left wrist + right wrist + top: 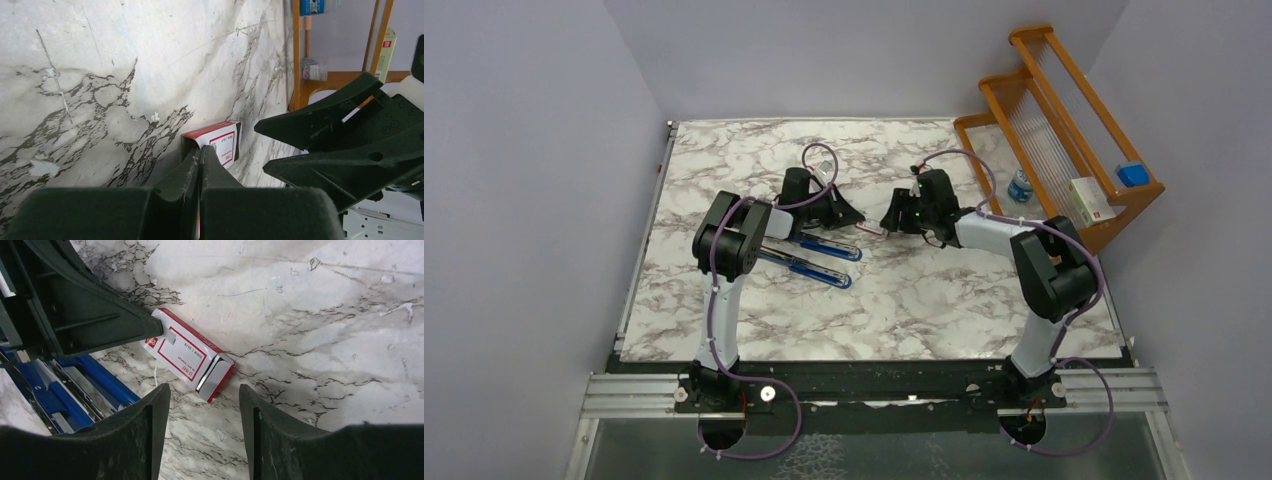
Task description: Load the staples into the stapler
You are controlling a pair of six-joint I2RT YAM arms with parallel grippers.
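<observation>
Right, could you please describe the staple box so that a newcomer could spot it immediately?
On the marble table, look between the left gripper and right gripper, just right of the open blue stapler. The staple box is the small flat white carton with a red-bordered label, unlike the bigger white box on the wooden rack.

Staples box (187,359) ahead of right gripper (204,392)

White arms (727,320), black joints (734,240) and hands (200,160), purple cables (713,300)
</observation>
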